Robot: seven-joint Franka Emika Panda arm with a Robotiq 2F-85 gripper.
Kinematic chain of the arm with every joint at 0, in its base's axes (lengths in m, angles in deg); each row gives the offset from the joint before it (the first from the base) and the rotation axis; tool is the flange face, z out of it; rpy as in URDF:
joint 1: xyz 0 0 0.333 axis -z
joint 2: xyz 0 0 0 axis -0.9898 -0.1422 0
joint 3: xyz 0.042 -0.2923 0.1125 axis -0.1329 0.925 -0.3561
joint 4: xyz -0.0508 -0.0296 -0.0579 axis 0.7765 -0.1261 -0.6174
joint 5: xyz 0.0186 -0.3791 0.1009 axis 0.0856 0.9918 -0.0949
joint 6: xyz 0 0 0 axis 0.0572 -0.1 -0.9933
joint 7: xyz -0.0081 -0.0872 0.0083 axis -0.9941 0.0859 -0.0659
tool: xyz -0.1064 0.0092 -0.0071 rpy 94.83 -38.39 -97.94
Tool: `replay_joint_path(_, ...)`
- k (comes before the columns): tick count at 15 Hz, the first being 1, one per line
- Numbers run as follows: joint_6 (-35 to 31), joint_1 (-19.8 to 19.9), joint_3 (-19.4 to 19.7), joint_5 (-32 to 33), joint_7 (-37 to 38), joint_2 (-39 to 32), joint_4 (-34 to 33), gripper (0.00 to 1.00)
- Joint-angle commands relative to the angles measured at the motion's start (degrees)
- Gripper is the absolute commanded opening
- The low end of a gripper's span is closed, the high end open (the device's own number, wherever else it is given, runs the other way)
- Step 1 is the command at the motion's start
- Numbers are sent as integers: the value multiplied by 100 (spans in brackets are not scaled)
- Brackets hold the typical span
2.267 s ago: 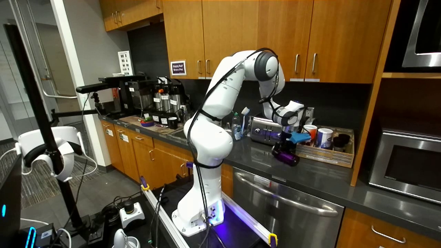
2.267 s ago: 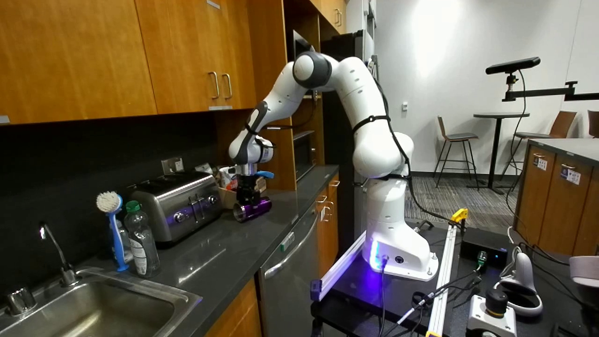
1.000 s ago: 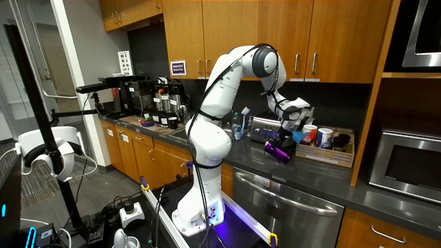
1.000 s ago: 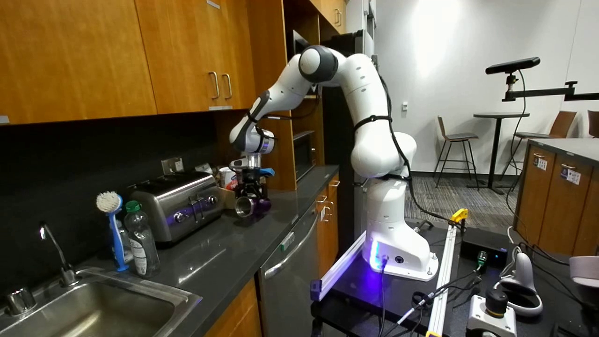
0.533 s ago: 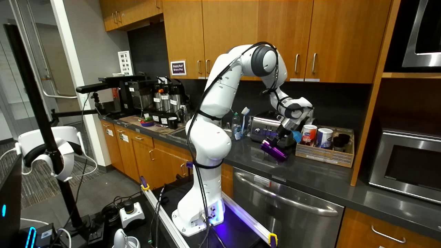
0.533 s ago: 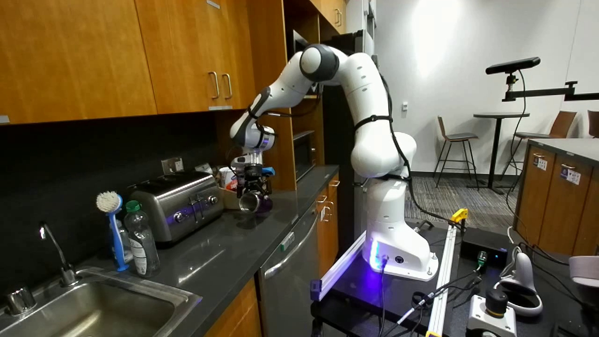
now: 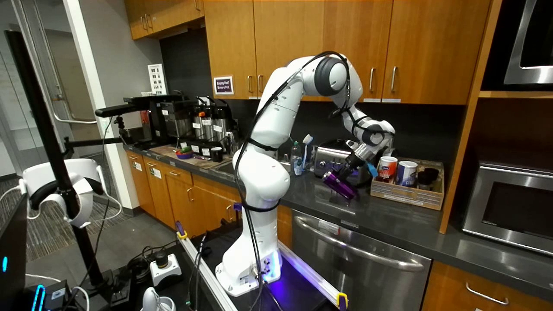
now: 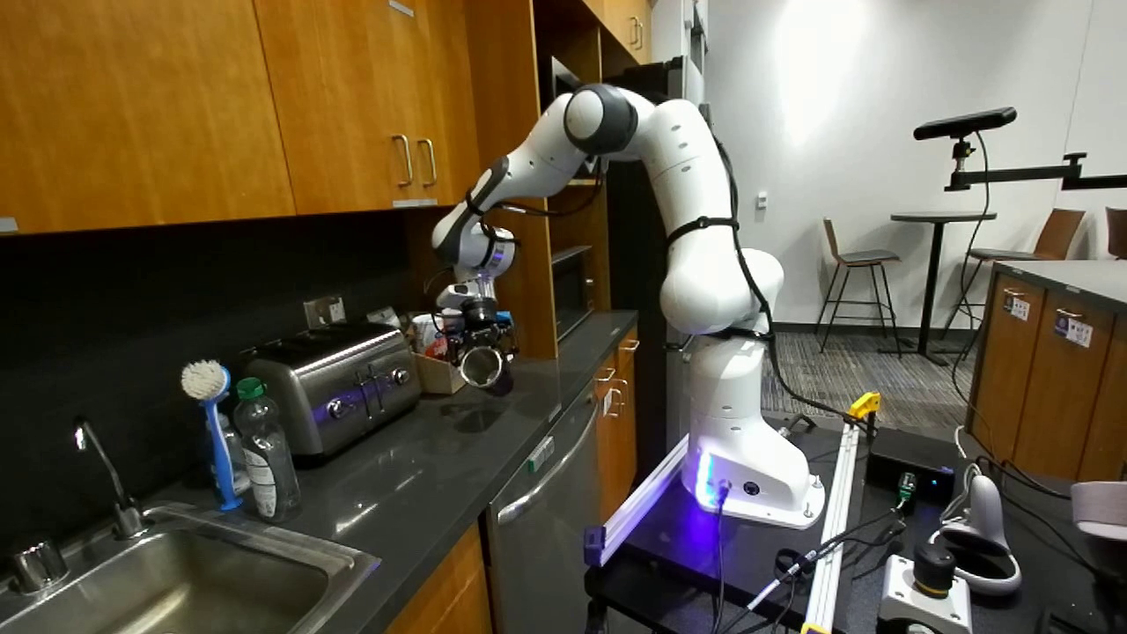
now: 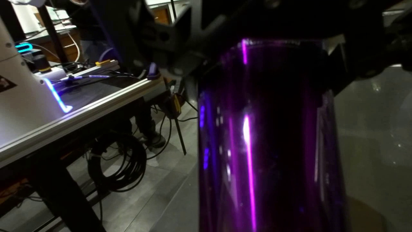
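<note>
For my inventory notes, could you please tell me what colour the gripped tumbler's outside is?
The tumbler is shiny purple outside, clearest in the wrist view.

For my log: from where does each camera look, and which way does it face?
In an exterior view, the camera sits across the arm from the counter, facing the cabinets; arm and base show.
In an exterior view, it sits near the sink, looking along the counter toward the stools; arm and base show.
Wrist view: on the wrist, facing the tumbler and floor; the gripper shows in part, base at left.
Both exterior views share the arm, gripper, tumbler, toaster and box.
</note>
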Motion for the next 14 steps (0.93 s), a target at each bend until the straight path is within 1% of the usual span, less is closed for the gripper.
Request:
replay_joint_path(1, 684, -48, 141, -151, -597, -24, -277, 64)
replay_joint_path(6, 1635, -72, 275, -150, -846, -213, -624, 64)
replay_joint_path(14, 2503, -63, 384, -230, -824, -626, -1159, 64)
